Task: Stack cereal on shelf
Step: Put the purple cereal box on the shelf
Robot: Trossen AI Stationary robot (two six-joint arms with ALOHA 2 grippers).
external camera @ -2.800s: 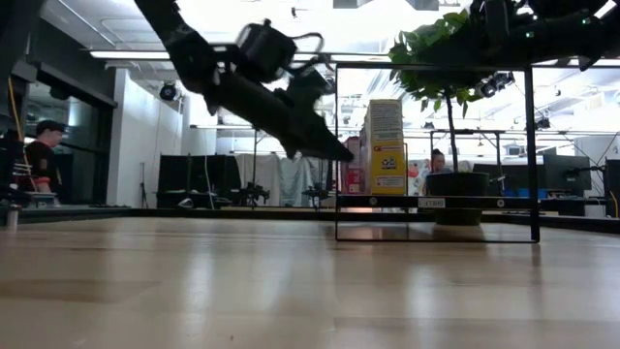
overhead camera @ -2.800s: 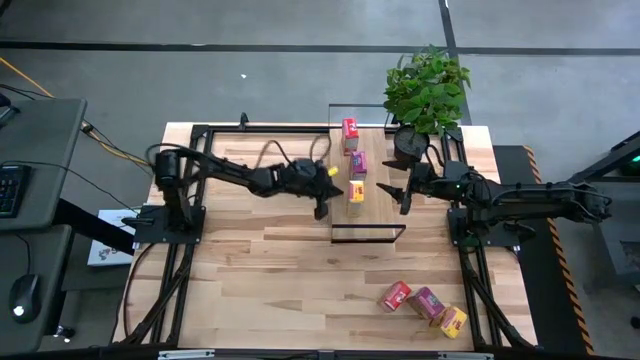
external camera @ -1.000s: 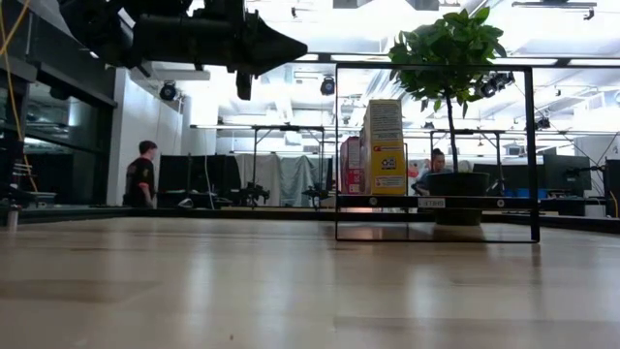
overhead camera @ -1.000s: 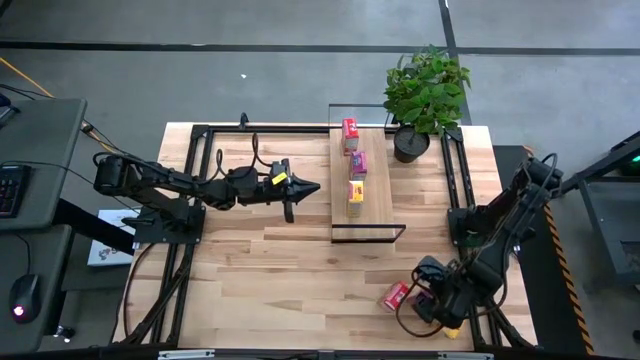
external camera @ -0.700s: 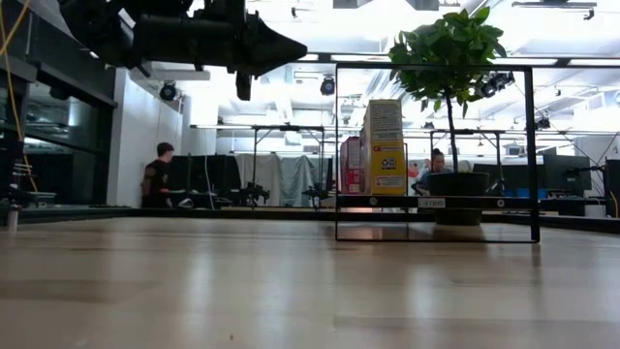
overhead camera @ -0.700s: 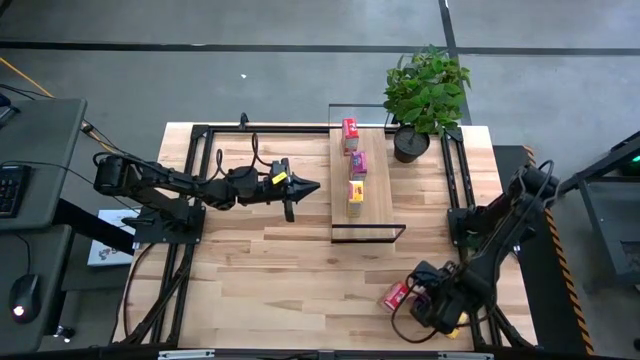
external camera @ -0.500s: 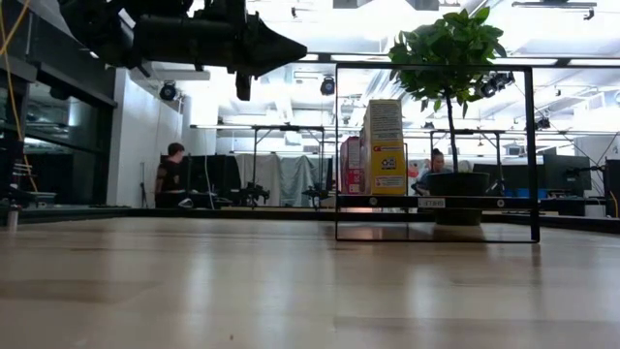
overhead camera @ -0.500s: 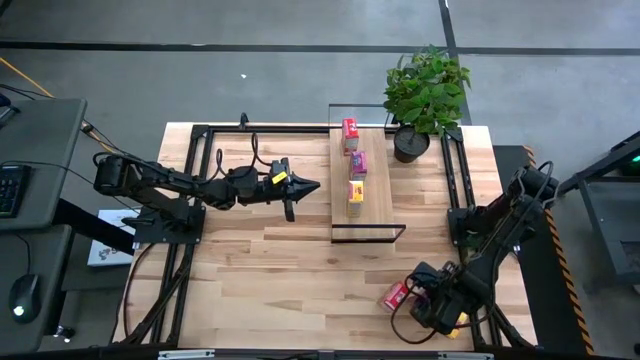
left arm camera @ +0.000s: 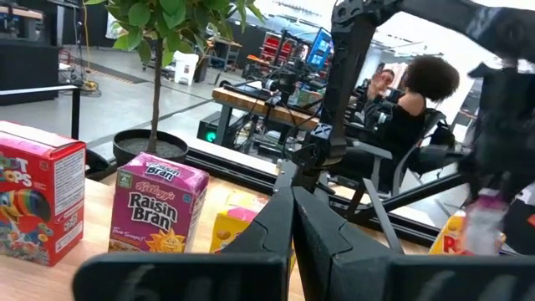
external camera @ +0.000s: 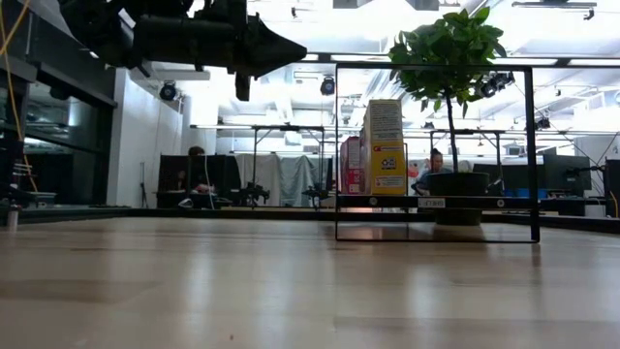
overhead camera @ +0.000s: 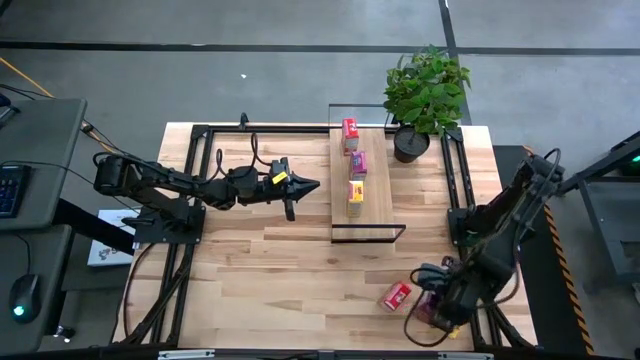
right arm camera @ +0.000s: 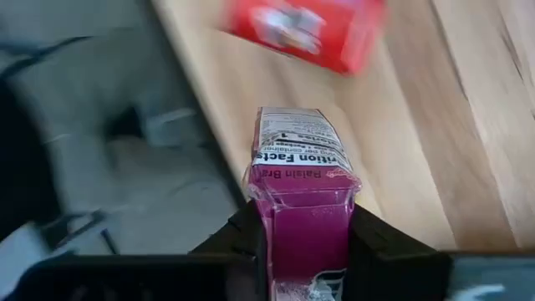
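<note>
The right gripper [right arm camera: 305, 230] sits at the table's near right corner, its dark fingers [right arm camera: 374, 242] clamped on a small pink-purple cardboard raisin bran box [right arm camera: 303, 201]. A small red cardboard cereal box [overhead camera: 397, 296] lies on the tabletop just beside it. The long light-wood shelf plank with a thin black frame [overhead camera: 376, 205] carries three boxes in a row: red [overhead camera: 350, 130], pink-purple [overhead camera: 357, 165] and yellow [overhead camera: 355, 193]. The left gripper [overhead camera: 303, 186] hovers beside the plank, fingers pressed together, empty
</note>
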